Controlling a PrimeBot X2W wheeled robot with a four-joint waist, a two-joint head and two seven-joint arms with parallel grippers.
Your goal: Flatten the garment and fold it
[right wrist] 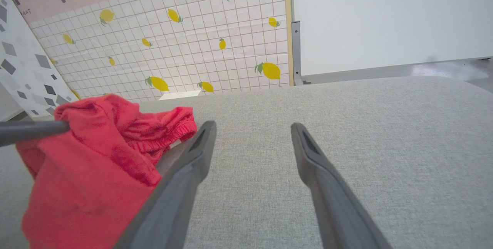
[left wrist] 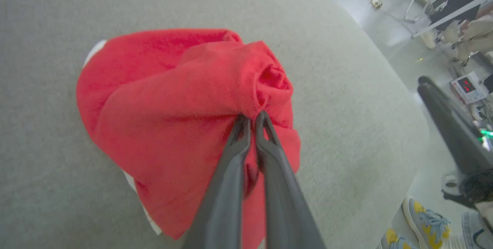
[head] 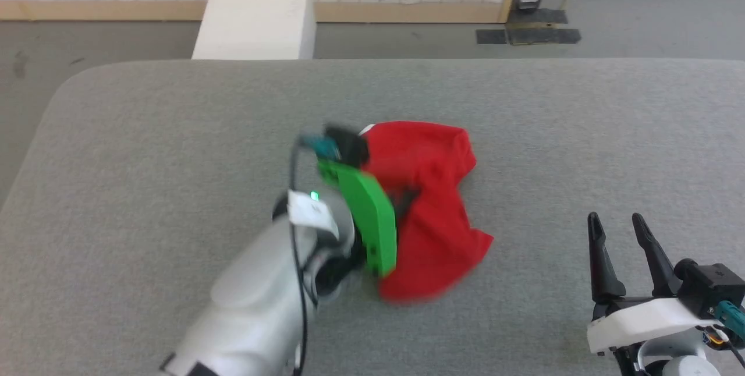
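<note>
My left gripper [left wrist: 252,120] has its two dark fingers pressed together on a small gathered knot of the red jersey garment [head: 433,207]. The garment sits as a crumpled heap near the middle of the grey padded table [head: 174,131], part of it raised off the table's surface by my pinch. My right gripper [head: 615,217] hovers over the table's near right part with its fingers spread and nothing between them, well apart from the cloth. The main risk, as I judge it, is the pinch itself. It looks like several layers bunched together, so a lift may haul the whole lump up instead of opening it. I cannot tell whether I hold a hem, a waistband or a mid-panel fold. If it is a fold, spreading from it would lay the garment crooked on the table. The fabric looks thin and slippery, and my tips grip only a little of it, so a quick pull could let it slide free and drop back in a worse tangle. With nothing pinning the far side, a sideways drag may simply tow the heap across the table. A person's shoes [left wrist: 425,218] stand just off the table's corner, so a wide swing there would be unwise.
</note>
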